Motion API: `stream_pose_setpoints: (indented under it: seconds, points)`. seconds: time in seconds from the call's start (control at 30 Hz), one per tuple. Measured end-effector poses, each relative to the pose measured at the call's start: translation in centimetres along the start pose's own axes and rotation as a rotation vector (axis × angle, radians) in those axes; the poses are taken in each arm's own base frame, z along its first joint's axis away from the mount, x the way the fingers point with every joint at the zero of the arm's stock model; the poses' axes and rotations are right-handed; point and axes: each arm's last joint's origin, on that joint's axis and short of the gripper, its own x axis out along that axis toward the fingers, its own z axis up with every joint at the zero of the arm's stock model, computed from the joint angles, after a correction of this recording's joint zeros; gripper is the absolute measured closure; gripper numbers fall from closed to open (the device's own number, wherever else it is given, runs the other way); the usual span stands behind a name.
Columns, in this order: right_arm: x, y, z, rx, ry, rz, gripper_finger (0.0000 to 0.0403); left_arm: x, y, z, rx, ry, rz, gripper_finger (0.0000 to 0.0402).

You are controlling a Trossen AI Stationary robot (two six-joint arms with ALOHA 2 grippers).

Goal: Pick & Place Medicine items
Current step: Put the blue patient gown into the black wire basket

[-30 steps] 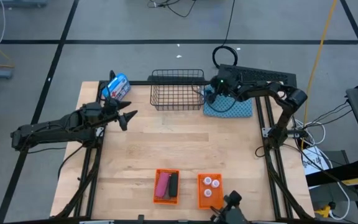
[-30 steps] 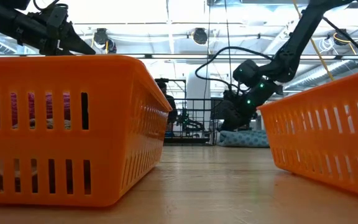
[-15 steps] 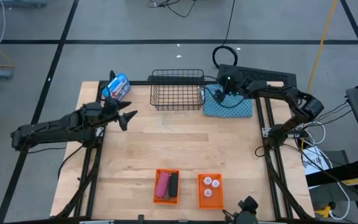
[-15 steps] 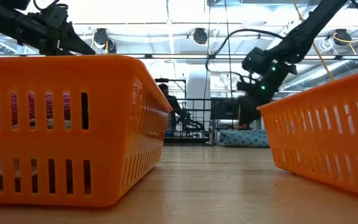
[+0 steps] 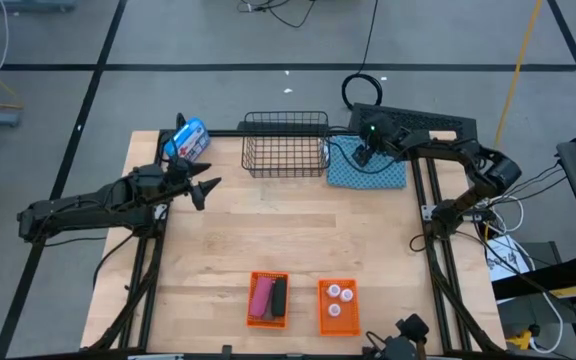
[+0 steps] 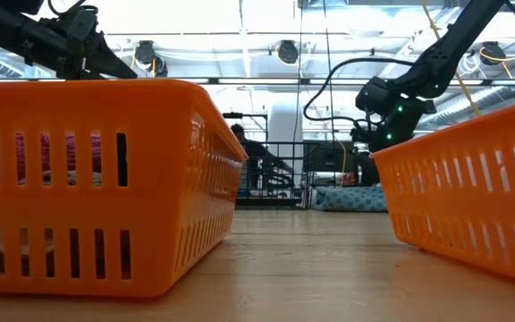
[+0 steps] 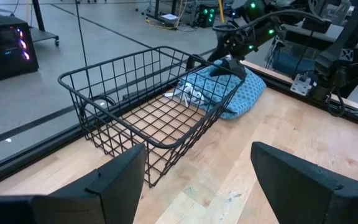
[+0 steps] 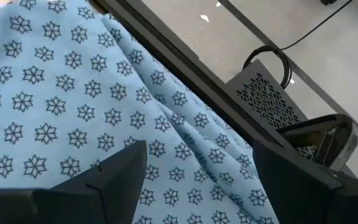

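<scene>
Three white bottles (image 5: 336, 296) lie in the right orange basket (image 5: 336, 318) at the table's near edge. The pink piece (image 5: 261, 297) and the black piece (image 5: 279, 295) lie in the left orange basket (image 5: 267, 319). I cannot make out the brown piece. My right gripper (image 5: 360, 157) hovers open over the blue patterned cloth (image 8: 55, 106), at the far right of the table, clear of it in the low view (image 6: 384, 134). My left gripper (image 5: 208, 192) waits open above the table's left side, pointing at the wire basket (image 7: 148, 118).
A black wire basket (image 5: 286, 143) stands at the far edge, with the blue cloth (image 5: 383, 172) bunched against its right side. A blue-and-white package (image 5: 188, 140) lies at the far left corner. Bare wood fills the table's middle (image 5: 288, 230). A person (image 6: 250, 163) is in the room behind.
My right gripper has risen from low by the wire basket's right side and drawn back toward the table's right edge, over the blue cloth. Its fingers hold nothing that I can see.
</scene>
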Motion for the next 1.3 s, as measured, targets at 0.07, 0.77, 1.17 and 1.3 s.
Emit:
stream_pose_setpoints:
  seconds: [0.07,0.77,1.17,1.3]
  points:
    - [0.0,-0.1,-0.1,0.006,0.0,-0.001,0.0122,0.0,0.0,0.0,0.0,0.001,0.0,0.0101]
    - [3.6,0.8,0.8,0.0,-0.178,0.011,0.0122,0.0,0.0,0.0,-0.025,0.003,0.001,0.0101]
    - [0.0,0.6,3.7,-0.04,-0.26,0.226,0.0122,0.0,0.0,0.0,-0.018,0.004,0.002,0.0101]
    - [-3.6,0.3,5.6,-0.121,-0.127,0.271,0.0122,0.0,0.0,0.0,-0.009,0.003,0.002,0.0101]
